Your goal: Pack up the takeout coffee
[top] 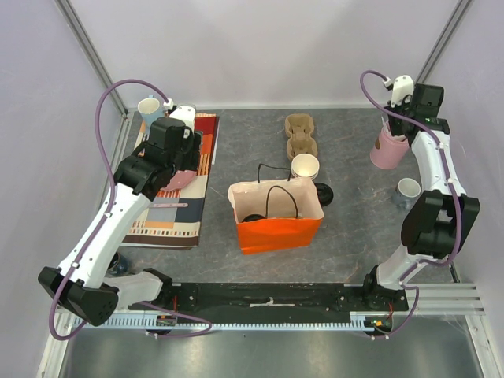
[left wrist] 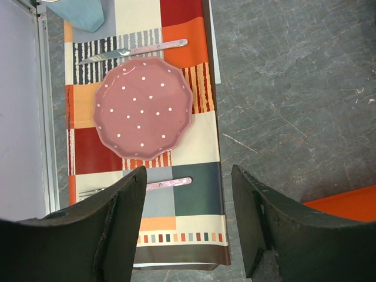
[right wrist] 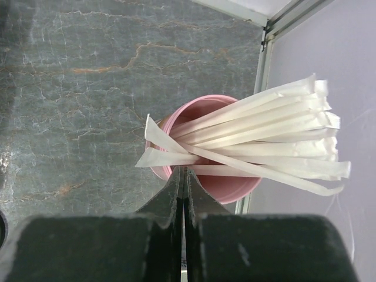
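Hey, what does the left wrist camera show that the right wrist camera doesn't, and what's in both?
Left wrist only: the open left gripper over a patchwork placemat holding a pink dotted plate, knife and fork, plus corners of a blue mug and the orange bag. Right wrist only: the shut right gripper at a pink cup of paper-wrapped straws. Both: the grey marbled table.

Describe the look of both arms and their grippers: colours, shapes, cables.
The left arm and right arm have white links with black joint housings, on black bases. A purple cable loops along each arm. The left gripper and right gripper have matte black fingers that taper toward the tips.
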